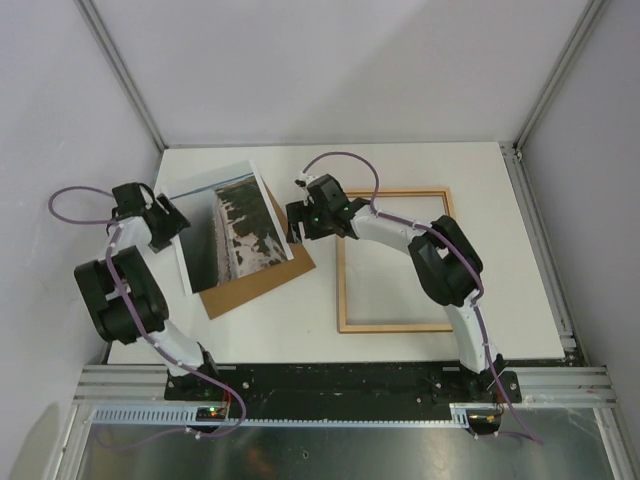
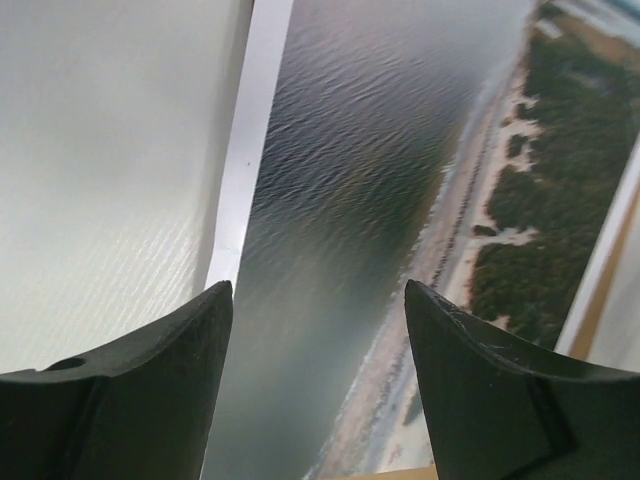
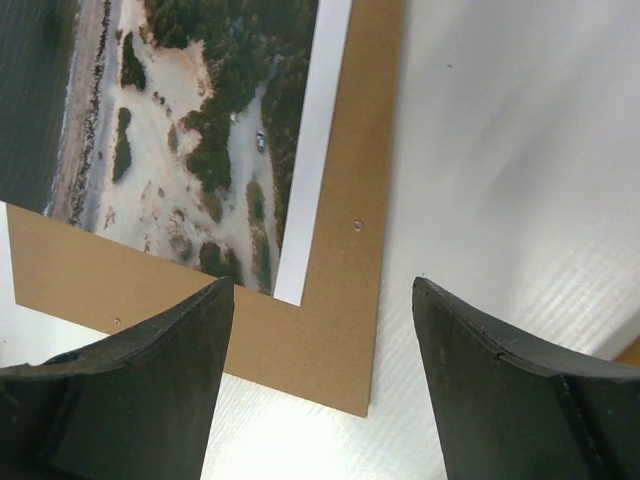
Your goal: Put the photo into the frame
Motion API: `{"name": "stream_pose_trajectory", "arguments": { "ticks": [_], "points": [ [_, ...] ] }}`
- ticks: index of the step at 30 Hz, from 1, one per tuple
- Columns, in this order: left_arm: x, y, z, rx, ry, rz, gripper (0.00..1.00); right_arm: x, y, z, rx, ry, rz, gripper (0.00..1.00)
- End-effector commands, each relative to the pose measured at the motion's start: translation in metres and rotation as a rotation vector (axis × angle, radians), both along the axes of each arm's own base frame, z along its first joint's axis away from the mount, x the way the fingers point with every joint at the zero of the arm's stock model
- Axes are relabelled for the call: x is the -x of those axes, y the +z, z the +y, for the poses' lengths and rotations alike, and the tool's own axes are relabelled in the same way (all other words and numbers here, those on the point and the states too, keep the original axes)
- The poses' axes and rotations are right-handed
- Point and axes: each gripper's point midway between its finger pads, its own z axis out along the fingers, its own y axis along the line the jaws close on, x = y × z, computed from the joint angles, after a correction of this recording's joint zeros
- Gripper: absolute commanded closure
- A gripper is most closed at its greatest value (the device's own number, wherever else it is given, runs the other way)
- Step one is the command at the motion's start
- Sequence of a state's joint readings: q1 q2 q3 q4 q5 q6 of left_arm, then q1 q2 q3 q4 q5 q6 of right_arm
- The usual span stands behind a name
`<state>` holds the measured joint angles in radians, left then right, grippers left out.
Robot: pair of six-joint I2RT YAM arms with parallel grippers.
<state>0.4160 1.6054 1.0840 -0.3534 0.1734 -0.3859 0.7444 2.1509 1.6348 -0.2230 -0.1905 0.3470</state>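
Note:
The photo (image 1: pixel 235 225), an aerial coastline print with a white border, lies left of centre, its right part resting on a brown backing board (image 1: pixel 262 282). The wooden frame (image 1: pixel 394 192) lies flat to the right, apart from the photo, with bare table inside it. My left gripper (image 1: pixel 178 222) is at the photo's left edge, open; in the left wrist view the photo (image 2: pixel 380 200) shows between its spread fingers (image 2: pixel 318 290). My right gripper (image 1: pixel 296 226) hovers open at the photo's right edge. Its wrist view shows the board's corner (image 3: pixel 340 330) and the photo's corner (image 3: pixel 200 130) under the open gripper (image 3: pixel 322 285).
White walls with metal posts close in the white table (image 1: pixel 500 200) on three sides. The arm bases stand on a black rail (image 1: pixel 340 380) at the near edge. The right arm's forearm (image 1: pixel 445 260) crosses above the frame's right side.

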Motion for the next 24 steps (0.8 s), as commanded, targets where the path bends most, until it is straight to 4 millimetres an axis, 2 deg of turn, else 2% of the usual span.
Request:
{"name": "stream_pose_trajectory", "arguments": {
  "ticks": [1,11,16,24],
  "points": [
    [-0.007,-0.012,0.014,-0.033,-0.024,0.026,0.25,-0.003,0.009,0.026,-0.061,0.056,-0.035,0.24],
    [0.003,-0.038,0.032,-0.039,-0.005,0.086,0.21,-0.017,-0.010,0.032,-0.056,0.062,-0.037,0.23],
    [0.003,-0.056,0.024,0.011,-0.027,0.106,0.19,-0.022,-0.012,0.033,-0.067,0.060,-0.039,0.23],
    [0.002,-0.067,0.008,0.094,-0.062,0.094,0.22,-0.028,-0.018,0.031,-0.088,0.070,-0.018,0.23]
  ]
}}
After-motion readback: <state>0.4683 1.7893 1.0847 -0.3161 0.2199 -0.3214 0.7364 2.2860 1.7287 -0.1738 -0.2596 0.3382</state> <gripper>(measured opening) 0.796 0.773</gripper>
